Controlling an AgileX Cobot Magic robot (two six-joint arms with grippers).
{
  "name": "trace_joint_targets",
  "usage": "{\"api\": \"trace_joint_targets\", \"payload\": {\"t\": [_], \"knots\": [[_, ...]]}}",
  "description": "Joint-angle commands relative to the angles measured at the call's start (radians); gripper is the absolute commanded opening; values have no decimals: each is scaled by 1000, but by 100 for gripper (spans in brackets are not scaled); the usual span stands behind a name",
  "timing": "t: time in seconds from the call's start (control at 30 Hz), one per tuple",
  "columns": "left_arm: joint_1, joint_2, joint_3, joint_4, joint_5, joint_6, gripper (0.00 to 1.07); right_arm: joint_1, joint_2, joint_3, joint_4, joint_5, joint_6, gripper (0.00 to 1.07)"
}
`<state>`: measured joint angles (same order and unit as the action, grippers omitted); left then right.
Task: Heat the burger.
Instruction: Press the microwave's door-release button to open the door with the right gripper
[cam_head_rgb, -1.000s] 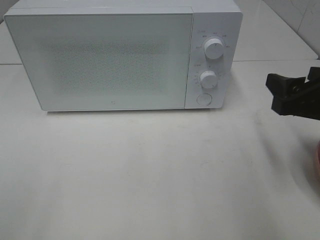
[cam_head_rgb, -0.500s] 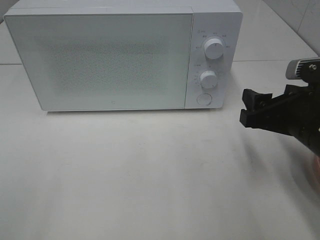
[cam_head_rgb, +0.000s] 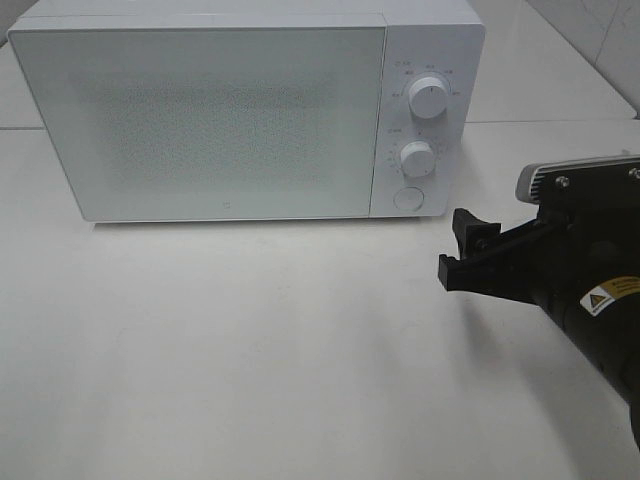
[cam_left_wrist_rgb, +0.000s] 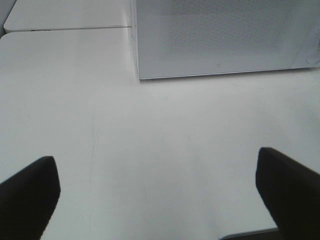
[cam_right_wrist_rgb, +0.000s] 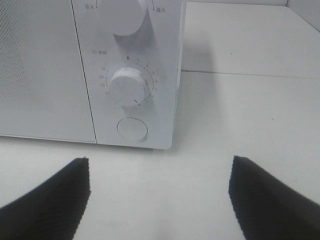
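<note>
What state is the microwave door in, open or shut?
Shut. The door lies flush with the dial panel, only a thin seam between them, and no inside showing.

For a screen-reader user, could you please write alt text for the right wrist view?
The open right gripper faces the control panel of a closed white microwave, with its lower dial and round button ahead, on a white table.

Microwave (cam_head_rgb: 230, 110) stands on table (cam_head_rgb: 250, 350), right fingers (cam_head_rgb: 452, 272) before its panel (cam_head_rgb: 425, 125).

White table (cam_head_rgb: 250, 350), white microwave (cam_head_rgb: 220, 120) at back
</note>
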<state>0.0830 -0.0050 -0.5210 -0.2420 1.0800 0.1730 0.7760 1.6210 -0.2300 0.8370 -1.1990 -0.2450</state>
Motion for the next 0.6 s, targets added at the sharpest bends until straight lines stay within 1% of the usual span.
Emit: {"api": "trace_joint_targets", "payload": {"t": [0.03,0.1,0.33,0.6], "knots": [[3,-22,5,-5,-1,-1,100,24,13,-20,37,-55,-10,74],[3,-22,5,-5,-1,-1,100,43,30,-36,43,-58,-11,74],[3,-22,5,-5,-1,-1,100,45,41,-51,40,-54,-10,74],[3,-22,5,-5,-1,-1,100,45,41,-55,35,-54,87,74]]}}
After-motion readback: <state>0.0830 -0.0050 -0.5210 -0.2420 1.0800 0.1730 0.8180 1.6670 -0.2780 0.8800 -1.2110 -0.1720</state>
